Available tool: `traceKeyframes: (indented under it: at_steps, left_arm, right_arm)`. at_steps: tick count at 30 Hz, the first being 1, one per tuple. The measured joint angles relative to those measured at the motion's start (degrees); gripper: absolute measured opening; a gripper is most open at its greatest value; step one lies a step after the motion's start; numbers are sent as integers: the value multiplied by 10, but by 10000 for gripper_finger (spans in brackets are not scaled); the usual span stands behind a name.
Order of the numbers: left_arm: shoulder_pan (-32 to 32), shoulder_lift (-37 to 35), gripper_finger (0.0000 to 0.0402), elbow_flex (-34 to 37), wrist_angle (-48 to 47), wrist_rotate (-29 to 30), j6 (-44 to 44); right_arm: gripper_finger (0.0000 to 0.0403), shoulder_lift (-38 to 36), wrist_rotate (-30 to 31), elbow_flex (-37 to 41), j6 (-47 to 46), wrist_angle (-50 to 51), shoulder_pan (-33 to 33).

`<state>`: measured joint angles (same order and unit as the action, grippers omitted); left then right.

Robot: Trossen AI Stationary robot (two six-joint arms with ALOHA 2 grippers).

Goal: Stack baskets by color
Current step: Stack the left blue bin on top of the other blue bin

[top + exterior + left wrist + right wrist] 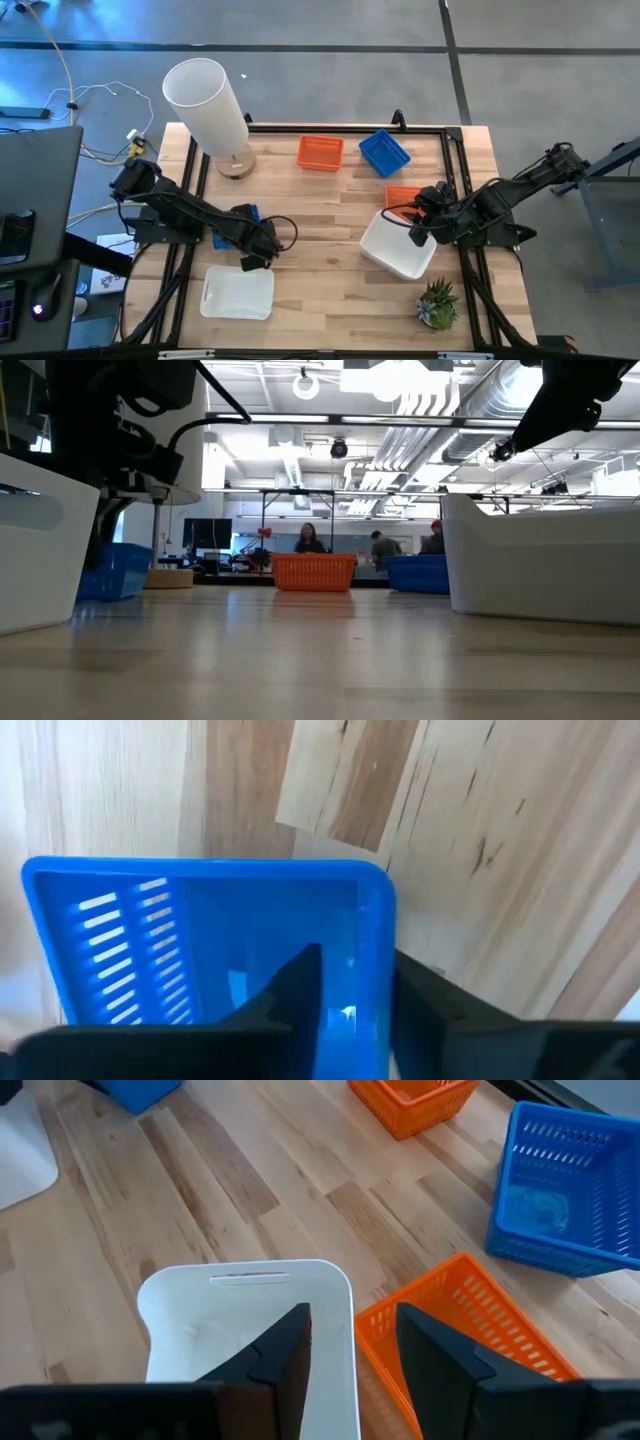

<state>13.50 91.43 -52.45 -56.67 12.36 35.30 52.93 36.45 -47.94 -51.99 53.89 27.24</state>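
Observation:
My left gripper point(255, 255) point(355, 965) points down over a blue basket point(200, 920) point(249, 212) at the table's left. It is closing, one finger inside and one outside the basket's side wall point(378, 950). My right gripper point(418, 232) point(352, 1312) is open at the right, well above a white basket point(240, 1310) point(398, 250), which stands on the table. An orange basket point(470, 1330) point(402, 195) lies right beside it. Another white basket point(238, 293) stands near left. An orange basket point(320, 152) and a blue basket point(384, 152) sit at the far side.
A tall white cylinder lamp point(205, 100) stands at the far left corner, and a small potted plant point(438, 303) at the near right. Bare wood lies in the table's middle. In the low view, people point(308, 538) show in the room behind.

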Motion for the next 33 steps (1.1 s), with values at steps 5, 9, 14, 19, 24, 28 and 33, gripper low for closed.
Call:
traceKeyframes:
  at_steps: [5,9,14,19,24,28,33]
  left_arm:
    - [0,0,8,0,1,1,-9]
    - [0,0,8,0,1,3,-14]
    - [0,0,3,0,1,18,-15]
    - [1,0,1,0,2,20,-20]
    - [10,0,1,-20,2,42,-35]
    - [15,0,0,-52,2,62,-64]
    - [16,0,0,-91,2,108,-116]
  right_arm:
    - [133,0,0,0,0,-1,0]
    - [133,0,0,0,0,-2,0]
    - [133,0,1,0,0,-2,0]
    - [133,0,6,0,0,-11,0]
    - [133,0,33,0,-5,-25,0]
    - [133,0,56,0,-12,-28,0]
    - [133,0,64,0,-17,-32,-15]
